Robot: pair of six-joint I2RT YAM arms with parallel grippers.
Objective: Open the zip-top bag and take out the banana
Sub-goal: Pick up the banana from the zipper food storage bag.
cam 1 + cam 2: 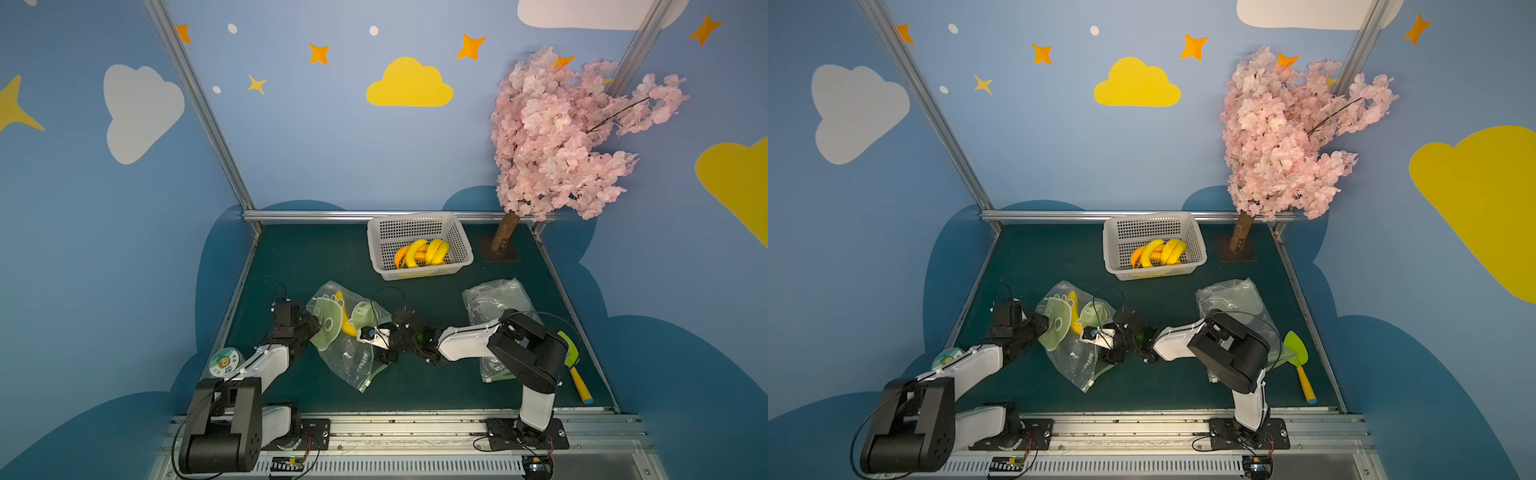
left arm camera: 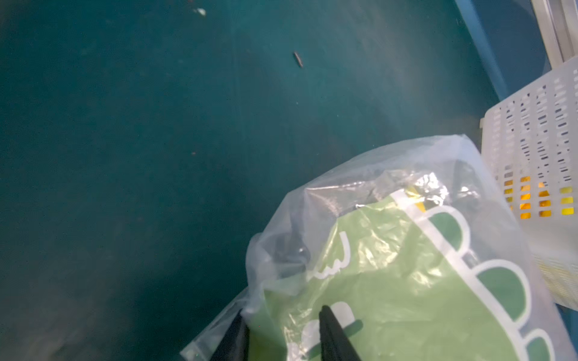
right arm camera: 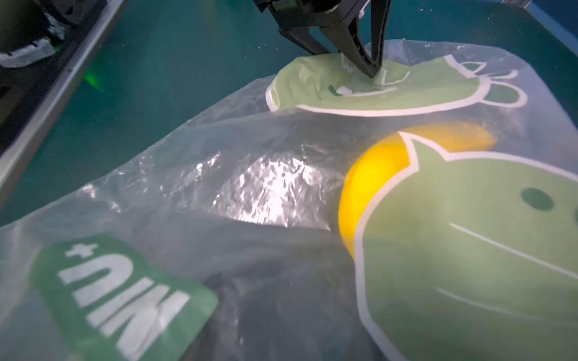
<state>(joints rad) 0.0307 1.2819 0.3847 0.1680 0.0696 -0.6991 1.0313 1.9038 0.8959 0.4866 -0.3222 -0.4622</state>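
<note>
still on the opening step: banana [image 3: 369,178] sits inside the zip-top bag [image 1: 353,365] on the surface [image 1: 415,299]. left fingers [image 2: 328,331] stand narrow astride its printed corner, and i cannot tell if they grip. right arm [image 1: 465,343] hangs above it, finger spread hidden. next i need the zip end.

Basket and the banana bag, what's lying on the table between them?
Nothing. Only bare green table separates the basket from the bag, as both top views show.
</note>
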